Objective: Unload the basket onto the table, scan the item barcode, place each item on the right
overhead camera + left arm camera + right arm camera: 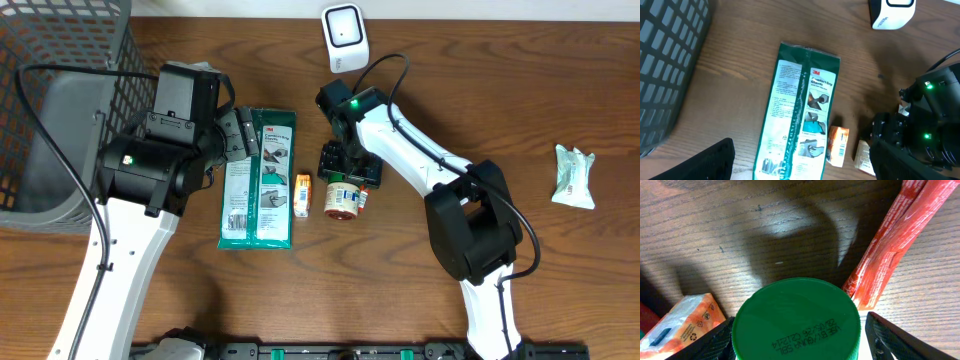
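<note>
from overhead, the right gripper [346, 178] is hovering over the green-lidded jar [343, 200] at mid-table, with the white scanner [345, 38] sitting beyond it at the far edge. the left gripper [238, 135] is hanging spread and empty over the glove pack [257, 180] to the left. the left wrist view is showing that pack lying flat beside a small orange box [838, 145]. in the right wrist view the fingers [890, 340] are standing spread either side of the lid [796, 320], not yet pinching it. the grasp seems to be the step in hand. next, the fingers are needing to pinch the jar, lift it and turn its label toward the scanner.
</note>
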Tool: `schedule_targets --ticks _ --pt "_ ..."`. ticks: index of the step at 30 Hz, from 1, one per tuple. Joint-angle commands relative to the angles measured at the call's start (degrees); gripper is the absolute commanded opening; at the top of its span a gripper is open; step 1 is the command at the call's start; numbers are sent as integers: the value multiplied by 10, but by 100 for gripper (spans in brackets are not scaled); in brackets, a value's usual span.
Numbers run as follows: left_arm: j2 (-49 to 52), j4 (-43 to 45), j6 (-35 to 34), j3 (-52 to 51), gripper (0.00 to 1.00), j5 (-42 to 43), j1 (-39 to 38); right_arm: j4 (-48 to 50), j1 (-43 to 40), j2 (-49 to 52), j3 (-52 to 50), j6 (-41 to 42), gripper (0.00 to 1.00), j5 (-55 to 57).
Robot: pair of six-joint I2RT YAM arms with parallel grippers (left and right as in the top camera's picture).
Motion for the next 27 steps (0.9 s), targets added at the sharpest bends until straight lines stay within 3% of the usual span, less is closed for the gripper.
schedule_targets --ticks 1,9,15,20,27 --pt "1 -1 6 9 86 -7 3 -1 2 5 -4 4 76 14" --pt "1 -1 6 9 86 -7 3 -1 2 5 -4 4 67 14" --pt "1 -1 6 9 86 -7 3 -1 2 5 -4 4 71 14" --pt "1 -1 6 9 87 -7 3 0 1 5 -3 2 63 13" --pt "1 -1 6 9 86 -7 3 -3 1 4 -1 -16 60 7"
